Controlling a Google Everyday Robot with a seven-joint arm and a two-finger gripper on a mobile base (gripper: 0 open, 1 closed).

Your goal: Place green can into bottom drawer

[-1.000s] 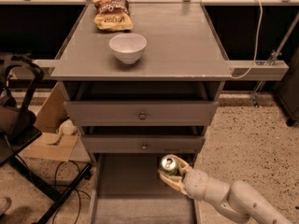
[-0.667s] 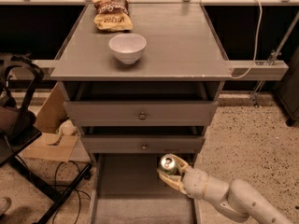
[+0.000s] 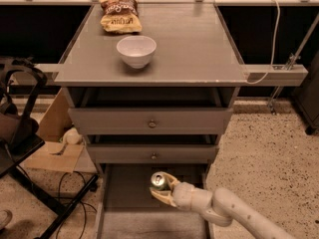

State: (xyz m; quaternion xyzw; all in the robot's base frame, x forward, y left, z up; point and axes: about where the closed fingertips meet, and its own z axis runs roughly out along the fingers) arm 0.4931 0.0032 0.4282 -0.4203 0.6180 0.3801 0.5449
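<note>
1. Leftward and a little lower than 0.7 s ago: the gripper point(image 3: 161, 184) and the green can point(image 3: 159, 180) have shifted together from the right side of the drawer opening toward its middle. Nothing else has moved.
2. Two pale fingers point(image 3: 162, 196) are clamped on the can. One lies along its near-left side and the other curves round its far-right side, so the can sits squarely between them.
3. Seen from above, the can shows mainly its round silver top with the pull-tab. Only a thin strip of green body shows beneath the rim. It stands roughly upright, tipped slightly toward the camera.
4. Below and around the fingers lies the bottom drawer point(image 3: 124, 198), pulled out. The can is inside its outline, near the back, just in front of the cabinet face. Whether the can touches the drawer floor cannot be told.
5. Just behind the fingers is the middle drawer point(image 3: 119, 153), and above that the top drawer point(image 3: 109, 121). Both are shut, each with a small round knob.
6. Well above and behind the fingers, on the tabletop point(image 3: 199, 44), stand a white bowl point(image 3: 136, 50) and, beyond it, a chip bag point(image 3: 119, 15).
7. From the fingers the arm point(image 3: 234, 213) runs off to the lower right.
</note>
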